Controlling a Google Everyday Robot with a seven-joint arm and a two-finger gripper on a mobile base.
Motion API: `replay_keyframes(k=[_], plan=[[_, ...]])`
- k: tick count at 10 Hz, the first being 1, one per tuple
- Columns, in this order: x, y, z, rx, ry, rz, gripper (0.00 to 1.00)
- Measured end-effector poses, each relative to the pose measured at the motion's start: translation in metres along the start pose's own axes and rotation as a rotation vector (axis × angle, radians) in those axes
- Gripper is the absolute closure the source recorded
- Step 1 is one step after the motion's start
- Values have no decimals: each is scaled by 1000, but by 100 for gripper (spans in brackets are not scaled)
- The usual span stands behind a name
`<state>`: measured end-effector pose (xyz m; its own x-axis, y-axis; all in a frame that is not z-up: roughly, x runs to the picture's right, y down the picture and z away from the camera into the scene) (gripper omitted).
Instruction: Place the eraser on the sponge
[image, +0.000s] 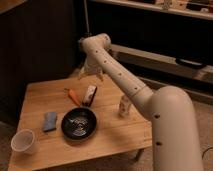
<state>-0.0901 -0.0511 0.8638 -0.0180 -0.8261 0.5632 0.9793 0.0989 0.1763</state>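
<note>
At the near left corner of a low wooden table (115, 136), a white cup (22, 141) stands upright, mouth up. Just beyond it the blue-grey sponge (49, 120) lies flat on the wood with nothing on it, and a black bowl (79, 122) sits just to its right. Filling the near right of the room, the robot's thick white arm (167, 120) rises and reaches left across the table. A small white bottle (124, 106) stands upright close under that arm, right of the bowl. Farther back, the eraser (90, 95) rests on the tabletop past the bowl's far rim, pale side up with a dark edge showing, apart from the sponge and off to its far right. A thin orange toy carrot (73, 96) lies slanted just left of the eraser. Above the table's far edge the gripper (90, 75) hangs in the air, pointing down, its jaws spread apart and holding nothing, clear of the eraser below. Dark panelling (35, 45) closes the scene behind.
</note>
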Motion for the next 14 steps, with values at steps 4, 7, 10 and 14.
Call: replay_keyframes(k=[4,7,10,14], plan=[[1,-5,43,-15,-73,45,20],[0,-1,77,-36,-115,113,20],[-4,0,112,-73,-165,195,20],[-20,18,136,-106,-216,320,27]])
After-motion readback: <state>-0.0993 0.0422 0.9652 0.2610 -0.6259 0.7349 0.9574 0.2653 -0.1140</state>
